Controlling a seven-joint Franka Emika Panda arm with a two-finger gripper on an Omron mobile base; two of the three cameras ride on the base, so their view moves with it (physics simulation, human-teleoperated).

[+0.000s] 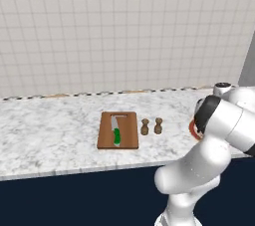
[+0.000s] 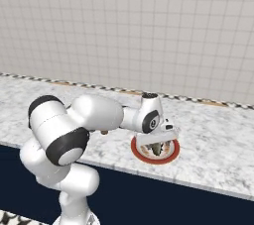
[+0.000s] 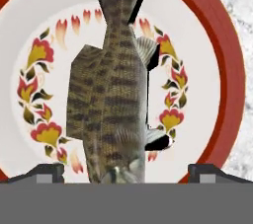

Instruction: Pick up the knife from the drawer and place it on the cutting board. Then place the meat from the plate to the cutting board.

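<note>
Meat (image 3: pixel 111 99), a striped grey-brown fish, lies on the plate (image 3: pixel 232 85) over its painted red and yellow flowers, no lettering legible. Cutting board (image 1: pixel 118 130) carries the knife (image 1: pixel 116 131) beside two shakers (image 1: pixel 151 126). Gripper (image 3: pixel 126 171) hangs spread wide, fingertips (image 3: pixel 47 172) straddling the fish's head
</note>
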